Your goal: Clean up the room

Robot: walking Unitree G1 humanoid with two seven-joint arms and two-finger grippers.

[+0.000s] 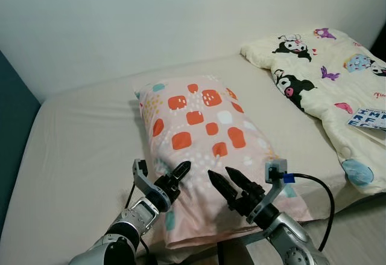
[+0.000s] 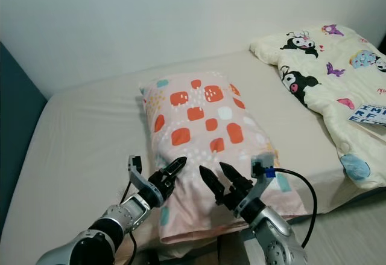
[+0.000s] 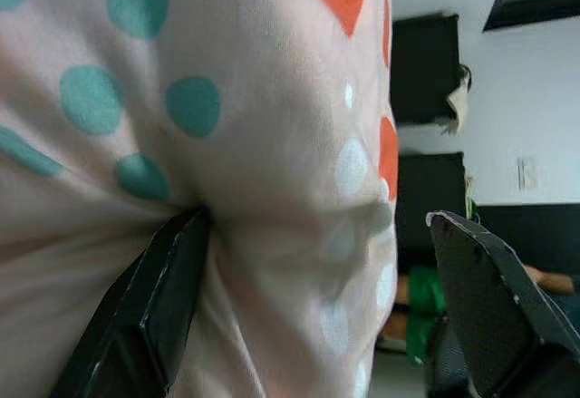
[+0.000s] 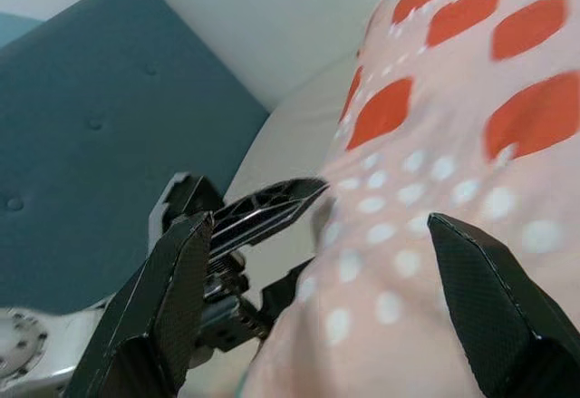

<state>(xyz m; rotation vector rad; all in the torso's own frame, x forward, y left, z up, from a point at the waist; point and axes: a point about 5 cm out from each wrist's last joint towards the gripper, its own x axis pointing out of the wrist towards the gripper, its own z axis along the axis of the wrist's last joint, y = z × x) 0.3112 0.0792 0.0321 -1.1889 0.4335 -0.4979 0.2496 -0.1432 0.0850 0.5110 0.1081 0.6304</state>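
A pink pillow with orange squares and teal dots lies lengthwise in the middle of the bed. My left gripper is at the pillow's near left corner, open. In the left wrist view the fabric bulges between its fingers, and one finger presses into a fold. My right gripper hovers open just above the pillow's near end, a little right of the left one. The right wrist view shows the pillow below its spread fingers, with the left gripper beside it.
A cream blanket with cartoon prints lies bunched at the back right, and a blue-and-white packet rests on it. A teal headboard runs along the left side. The white wall stands behind the bed. The bed's near edge is just under my arms.
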